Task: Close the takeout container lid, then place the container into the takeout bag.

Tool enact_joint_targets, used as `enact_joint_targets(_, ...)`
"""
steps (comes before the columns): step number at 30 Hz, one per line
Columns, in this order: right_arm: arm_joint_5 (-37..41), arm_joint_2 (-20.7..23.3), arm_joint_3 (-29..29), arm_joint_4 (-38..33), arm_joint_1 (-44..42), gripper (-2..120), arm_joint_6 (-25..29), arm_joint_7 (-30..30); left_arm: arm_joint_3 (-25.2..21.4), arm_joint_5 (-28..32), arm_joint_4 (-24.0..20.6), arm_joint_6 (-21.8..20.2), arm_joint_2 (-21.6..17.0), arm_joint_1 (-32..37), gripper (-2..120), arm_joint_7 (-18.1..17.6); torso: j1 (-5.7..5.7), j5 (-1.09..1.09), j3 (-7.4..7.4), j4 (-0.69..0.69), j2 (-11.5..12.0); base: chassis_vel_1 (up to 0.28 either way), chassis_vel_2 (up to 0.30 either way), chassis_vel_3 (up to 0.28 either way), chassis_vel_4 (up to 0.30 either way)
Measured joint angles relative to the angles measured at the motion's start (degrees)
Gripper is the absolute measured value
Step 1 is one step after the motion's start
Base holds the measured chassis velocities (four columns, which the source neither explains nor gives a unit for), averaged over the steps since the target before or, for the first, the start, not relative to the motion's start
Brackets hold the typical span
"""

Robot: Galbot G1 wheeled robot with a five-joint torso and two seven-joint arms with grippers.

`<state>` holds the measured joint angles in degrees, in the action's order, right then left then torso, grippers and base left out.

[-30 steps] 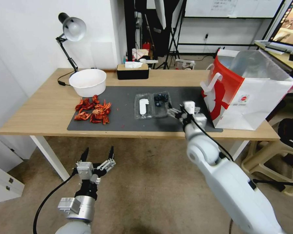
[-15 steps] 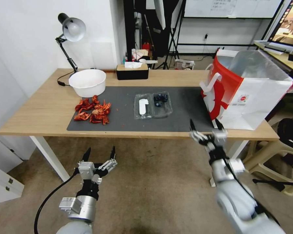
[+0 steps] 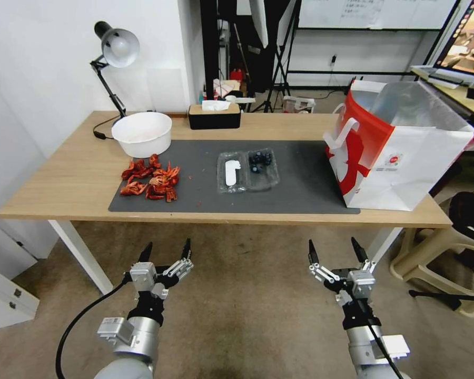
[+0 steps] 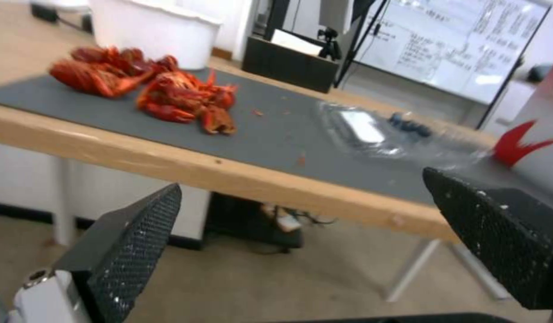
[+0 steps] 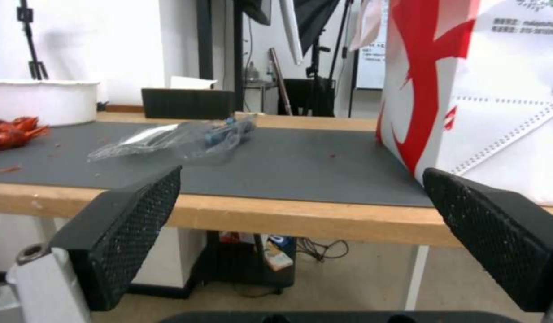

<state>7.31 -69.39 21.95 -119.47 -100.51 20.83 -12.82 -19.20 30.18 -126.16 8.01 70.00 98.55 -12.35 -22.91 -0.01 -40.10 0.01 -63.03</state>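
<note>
The clear takeout container point(image 3: 247, 170) lies open on the grey mat, dark blue food in its right half point(image 3: 261, 159). Its lid point(image 3: 230, 173), the left half with a white spoon-shaped piece, lies flat beside the tray. The same container point(image 4: 378, 134) point(image 5: 180, 137) appears in both wrist views. At the table's right end stands the white-and-red takeout bag point(image 3: 400, 147) point(image 5: 480, 89), mouth open, foil lining showing. My left gripper point(image 3: 166, 251) and right gripper point(image 3: 336, 250) hang open in front of the table's front edge, apart from everything.
A white bowl point(image 3: 142, 132) and a heap of red crayfish point(image 3: 150, 179) occupy the mat's left side. A desk lamp point(image 3: 115, 52) and a black tissue box point(image 3: 214, 115) stand at the back. Stools point(image 3: 442, 252) sit under the table's right end.
My right arm has pulled back from beside the container and now stands in front of the table's front edge, its gripper open. The left arm has barely moved. The container lies as before.
</note>
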Motion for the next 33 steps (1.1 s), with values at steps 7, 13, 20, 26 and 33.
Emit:
enact_joint_targets(7,-1.9,-0.5,-0.9,0.4,0.2,100,-0.2,0.6,1.6,16.8,-1.9,-4.5,-4.3,-6.9,100,2.3,0.00,-0.01,0.00,-0.01,0.0,0.000,0.000,0.000,0.000)
enact_joint_targets(13,-2.7,-1.2,-0.9,0.6,0.2,100,-0.4,1.6,4.5,30.3,-3.0,-9.0,-6.9,-15.8,100,-2.2,-0.02,0.01,-0.01,0.00,0.0,0.000,0.000,0.000,0.000)
enact_joint_targets(20,-3.5,-3.6,0.0,1.0,-1.0,100,0.9,2.9,13.1,43.0,0.5,-8.7,-8.0,-28.1,100,-8.5,-0.02,0.01,-0.01,-0.01,0.0,0.000,0.000,0.000,0.000)
enact_joint_targets(26,-5.6,-5.8,0.4,1.5,-1.3,100,1.1,2.6,21.7,49.4,7.7,-5.5,-5.0,-40.7,100,-12.2,-0.02,0.01,-0.01,-0.03,0.0,0.000,0.000,0.000,0.000)
enact_joint_targets(33,-6.6,-6.9,0.7,2.2,-1.4,100,1.2,2.1,24.6,53.3,12.6,-4.6,-1.0,-48.8,100,-21.2,-0.02,0.02,-0.01,-0.01,0.0,0.000,0.000,0.000,0.000)
